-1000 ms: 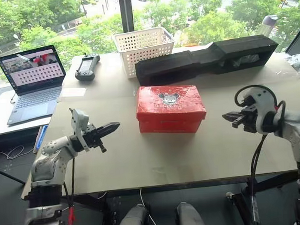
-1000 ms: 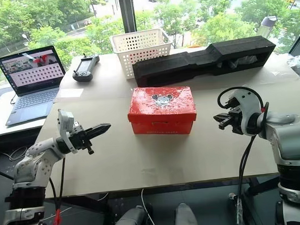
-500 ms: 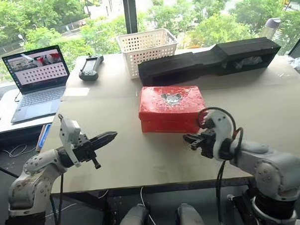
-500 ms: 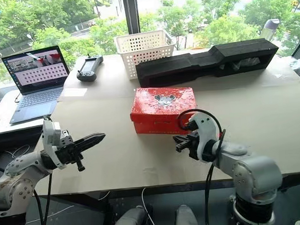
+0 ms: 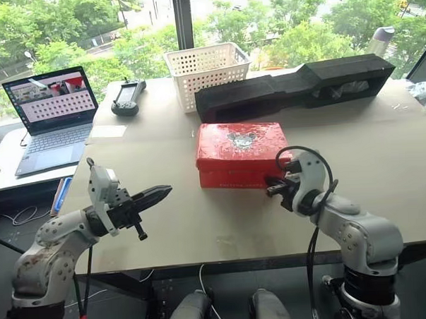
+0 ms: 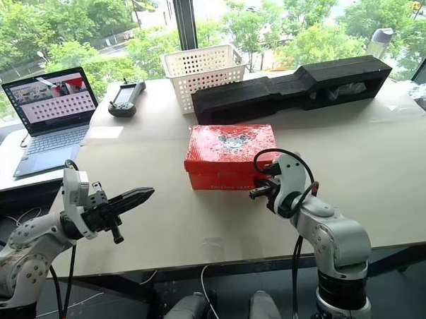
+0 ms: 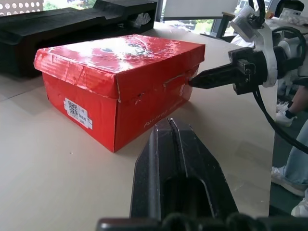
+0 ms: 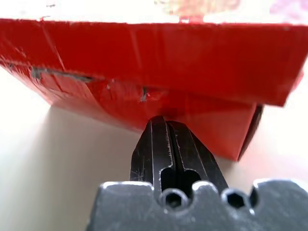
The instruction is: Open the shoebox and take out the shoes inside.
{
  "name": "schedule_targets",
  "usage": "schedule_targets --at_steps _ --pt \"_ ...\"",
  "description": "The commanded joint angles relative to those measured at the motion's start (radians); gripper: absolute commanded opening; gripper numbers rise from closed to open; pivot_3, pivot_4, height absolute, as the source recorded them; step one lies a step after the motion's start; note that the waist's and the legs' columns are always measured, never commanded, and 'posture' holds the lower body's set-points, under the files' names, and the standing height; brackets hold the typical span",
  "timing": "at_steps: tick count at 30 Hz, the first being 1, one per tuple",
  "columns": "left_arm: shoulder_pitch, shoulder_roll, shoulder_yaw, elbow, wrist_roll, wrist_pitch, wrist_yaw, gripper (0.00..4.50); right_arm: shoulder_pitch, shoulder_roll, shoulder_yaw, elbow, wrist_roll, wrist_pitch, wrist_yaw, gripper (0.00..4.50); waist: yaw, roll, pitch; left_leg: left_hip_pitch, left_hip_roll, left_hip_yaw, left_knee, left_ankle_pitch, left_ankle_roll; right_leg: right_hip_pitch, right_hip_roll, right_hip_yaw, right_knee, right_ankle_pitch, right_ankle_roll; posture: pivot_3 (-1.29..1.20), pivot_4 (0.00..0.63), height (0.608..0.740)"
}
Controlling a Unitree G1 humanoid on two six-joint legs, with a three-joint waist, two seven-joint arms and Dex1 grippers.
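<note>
The red shoebox (image 5: 241,152) stands closed in the middle of the table, with a cartoon mouse print on its lid. The shoes are hidden inside it. My right gripper (image 5: 269,189) is shut, and its tip (image 7: 191,83) rests against the box's front side near the right corner, just below the lid's edge (image 8: 144,72). My left gripper (image 5: 166,190) is shut and holds nothing. It hovers over the table to the left of the box, pointing toward it with a clear gap between.
Behind the box lie a long black foam block (image 5: 294,85) and a white perforated basket (image 5: 205,68). A laptop (image 5: 52,117) and a black controller (image 5: 127,96) sit at the back left. A person's legs (image 7: 293,159) show past the table's right side.
My right gripper has swung in from the right and come to the box's front right corner. My left gripper drew back slightly and stays shut.
</note>
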Motion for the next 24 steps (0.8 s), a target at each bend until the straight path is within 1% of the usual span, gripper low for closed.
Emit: schedule_targets --at_steps 1,4,8,17,19,21,23,24 --pt "-0.002 0.009 -0.002 -0.008 0.010 -0.028 0.000 0.00 -0.046 0.007 0.006 0.008 0.000 -0.072 -0.008 0.05 0.001 0.000 0.000 0.000 0.000 0.000 0.000 0.000 0.000 0.000 0.000 0.000 0.000 0.001 -0.001 0.00 0.150 0.738" --pt "-0.002 0.006 -0.006 -0.010 0.015 -0.031 0.004 0.00 -0.066 0.008 0.015 0.019 0.003 -0.083 -0.009 0.05 0.003 0.000 0.000 0.000 0.000 0.000 0.000 0.000 0.000 0.000 0.001 0.000 0.000 0.000 0.000 0.00 0.150 0.738" --pt "0.003 0.003 -0.008 -0.011 0.022 -0.037 0.010 0.00 -0.128 0.013 0.018 0.018 0.023 -0.075 -0.006 0.05 0.000 0.000 0.000 0.000 0.000 0.000 0.000 0.000 0.000 0.000 0.001 0.000 0.000 -0.001 -0.001 0.00 0.150 0.738" --pt "0.025 0.004 -0.027 -0.029 0.020 -0.060 -0.008 0.00 -0.425 -0.057 0.089 0.278 -0.013 -0.194 0.076 0.05 0.000 0.000 0.000 0.000 0.001 0.001 -0.001 0.000 0.000 0.000 0.002 0.000 -0.001 0.000 -0.002 0.00 0.150 0.738" --pt "0.018 0.006 -0.036 -0.018 0.016 -0.069 -0.033 0.00 -0.534 -0.076 0.089 0.419 -0.024 -0.248 0.108 0.05 -0.002 0.001 0.001 0.000 0.001 0.001 0.000 0.000 0.000 0.000 0.004 0.000 -0.001 0.001 -0.002 0.00 0.150 0.738" --pt "0.007 0.022 -0.056 0.006 0.029 -0.081 -0.074 0.00 -0.675 -0.098 0.121 0.630 -0.071 -0.347 0.155 0.05 -0.003 0.001 0.001 0.000 0.001 0.001 -0.001 0.000 0.000 0.000 0.005 0.001 -0.001 0.001 -0.002 0.00 0.150 0.738" --pt "-0.014 0.036 -0.067 0.029 0.033 -0.090 -0.110 0.00 -0.862 -0.088 0.112 0.936 -0.125 -0.529 0.134 0.05 -0.008 0.001 0.001 0.000 0.001 0.002 -0.001 0.000 0.000 0.000 0.006 0.001 -0.002 0.002 -0.003 0.00 0.150 0.738" --pt "-0.020 0.040 -0.070 0.037 0.033 -0.094 -0.120 0.00 -0.924 -0.081 0.099 1.047 -0.138 -0.597 0.120 0.05 -0.015 0.001 0.002 0.001 0.001 0.002 -0.001 0.000 0.000 0.000 0.007 0.001 -0.001 0.002 -0.004 0.00 0.150 0.738"
